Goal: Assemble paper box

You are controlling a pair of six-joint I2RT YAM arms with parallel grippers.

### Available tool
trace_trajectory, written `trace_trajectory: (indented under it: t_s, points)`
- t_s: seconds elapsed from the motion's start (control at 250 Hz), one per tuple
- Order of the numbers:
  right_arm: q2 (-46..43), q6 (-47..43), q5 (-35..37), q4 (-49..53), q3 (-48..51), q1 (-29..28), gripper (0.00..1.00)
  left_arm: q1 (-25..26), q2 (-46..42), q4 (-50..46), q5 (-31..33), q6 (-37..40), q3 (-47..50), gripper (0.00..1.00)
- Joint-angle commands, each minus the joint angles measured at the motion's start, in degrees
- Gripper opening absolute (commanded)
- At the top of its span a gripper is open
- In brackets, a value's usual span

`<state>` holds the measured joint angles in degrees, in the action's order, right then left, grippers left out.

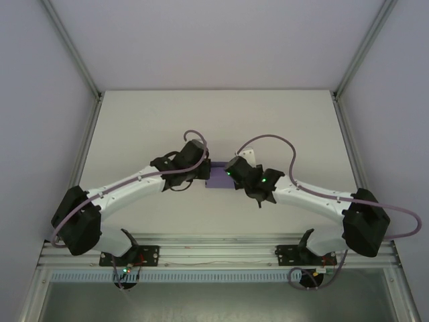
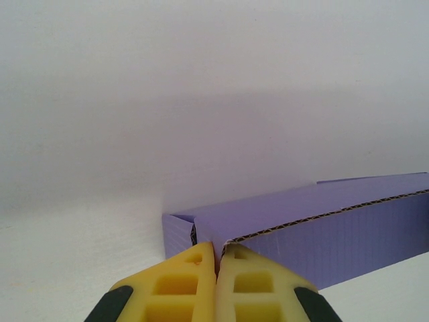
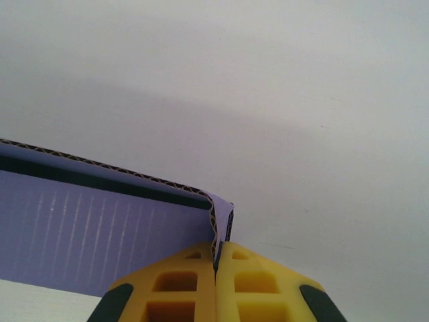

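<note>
1. Purple paper box [image 1: 219, 179] held up above the white table [image 1: 167, 121], near its middle, long side running left to right in the top view.
2. Base of the left arm [image 1: 127, 188] bolted at the near edge, elbow swung wide to the left, white forearm slanting up and inward toward the box's left end.
3. At that end, the left claw [image 1: 205, 172], wrist turned toward the other arm.
4. From the left wrist: yellow fingers [image 2: 177, 285] pressed together, tips at a corner of the box [image 2: 335, 235], pinching the corrugated edge there; purple wall stretching away to the right.
5. Mirrored pose for the right arm [image 1: 315, 198]: elbow pushed far out to the right, forearm angling in and up to the box's right end.
6. At that end, the right claw [image 1: 234, 174], green lights on the wrist beside it.
7. From the right wrist: yellow fingers [image 3: 255, 282] shut on the upright corrugated edge at the box's corner, thin card caught between the tips; purple wall [image 3: 87, 228] running off to the left.
8. Both claws facing each other, 1 at each end, the box held between them above the table.
9. A mauve cable [image 1: 268, 139] arching over each wrist.
</note>
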<state>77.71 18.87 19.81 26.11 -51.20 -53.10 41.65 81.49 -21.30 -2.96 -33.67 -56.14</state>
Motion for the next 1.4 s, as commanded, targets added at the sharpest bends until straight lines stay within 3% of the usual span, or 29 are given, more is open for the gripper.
trace_trajectory:
  t_s: [0.0, 0.272, 0.608, 0.811, 1.007, 1.395]
  points:
    - [-0.6, -0.1, -1.9, -1.8, 2.2, -1.8, 0.0, 1.6, 3.4, -11.0, -3.9, -2.3, 5.1, 0.0]
    - [-0.2, -3.6, -2.9, -4.3, 5.4, -2.3, 0.0, 2.2, 3.4, -12.3, -5.4, -1.7, 8.3, 0.0]
    - [-2.4, -5.5, -5.3, -10.0, 10.5, -2.4, 0.0, 3.3, 4.4, -6.6, -9.7, -3.9, 14.2, 0.0]
    - [-3.2, -5.1, -6.2, -7.4, 11.0, -2.4, 0.0, 4.1, 5.8, -13.7, -3.7, -3.9, 12.3, 0.0]
    - [-3.5, -6.3, -4.5, -6.6, 8.8, -2.4, 0.0, 4.1, 6.0, -22.8, 5.7, -3.5, 3.1, 0.0]
    - [-3.5, -6.1, -6.1, -8.8, 11.3, -2.4, 0.0, 4.7, 5.4, -16.3, -0.3, -4.0, 9.9, 0.0]
